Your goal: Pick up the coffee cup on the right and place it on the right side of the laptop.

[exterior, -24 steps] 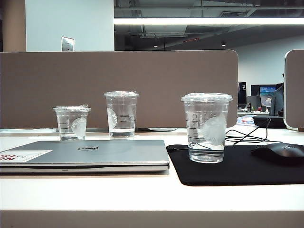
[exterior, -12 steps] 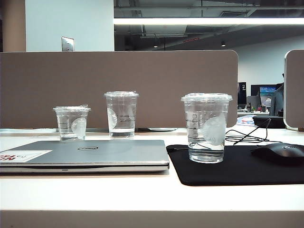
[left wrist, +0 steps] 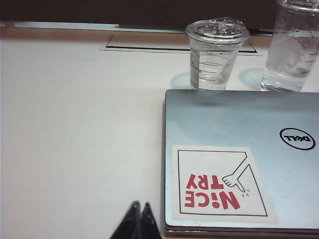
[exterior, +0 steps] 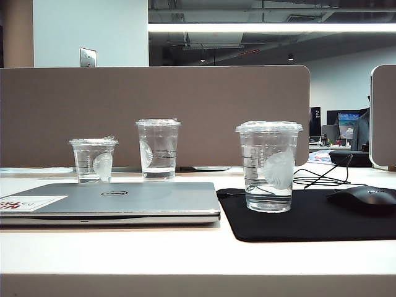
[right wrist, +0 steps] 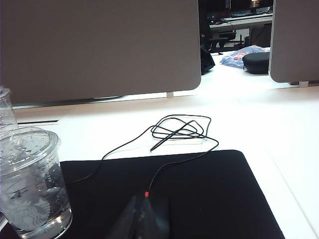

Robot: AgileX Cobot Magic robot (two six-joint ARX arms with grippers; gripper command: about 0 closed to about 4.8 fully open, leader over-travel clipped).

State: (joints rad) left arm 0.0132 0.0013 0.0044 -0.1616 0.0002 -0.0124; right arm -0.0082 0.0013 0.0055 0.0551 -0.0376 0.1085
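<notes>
White desk (exterior: 124,253) is backed by a brown partition (exterior: 154,111) under ceiling strip lighting. On the black mouse mat (exterior: 309,223), right of the closed laptop (exterior: 124,201), the coffee cup (exterior: 269,166) is seen upright. Left gripper (left wrist: 139,221) and right gripper (right wrist: 142,219) are pressed together, nothing held.

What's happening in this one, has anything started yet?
Nothing is being handled. The coffee cup stands untouched on the black mouse mat, right of the closed laptop. The left tool sits shut near the laptop's corner; the right tool sits shut over the mat, beside the cup.
</notes>
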